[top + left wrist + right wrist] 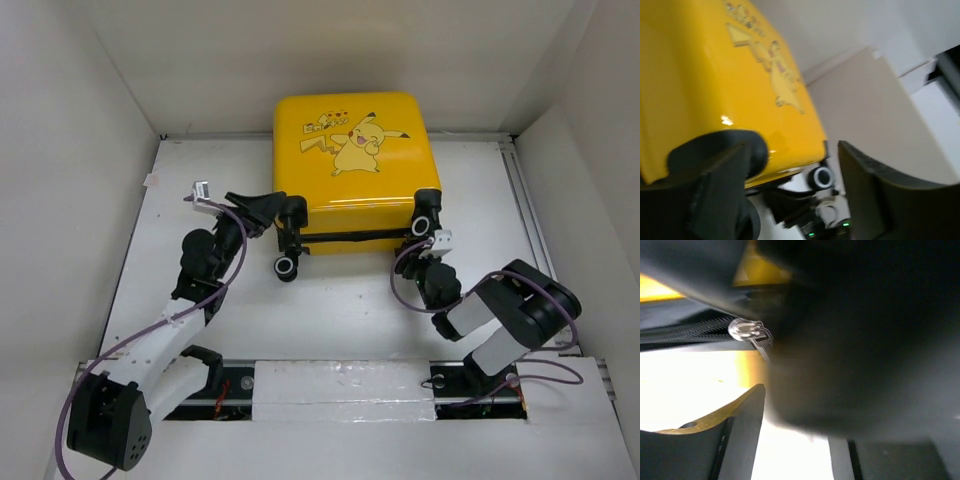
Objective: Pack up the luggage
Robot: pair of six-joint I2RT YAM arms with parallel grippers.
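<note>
The suitcase lies lid-down-shut toward the 12 o'clock end of the bench, cartoon face up, wheels toward the arms. Its black zip line runs along the near side, from about 9 to 3 o'clock.

The right end effector sits at the suitcase's 5 o'clock corner. In its wrist view the silver zipper pull hangs just off the dark, blurred wheel part, at about 10 o'clock. The fingers are below, not closed on it.

The left end effector stands spread wide at the 7 o'clock corner, one finger against the yellow shell.

Judging by this, the right arm is the nearer one to the pull, and closing would mean drawing it along that 9-to-3 line.
</note>
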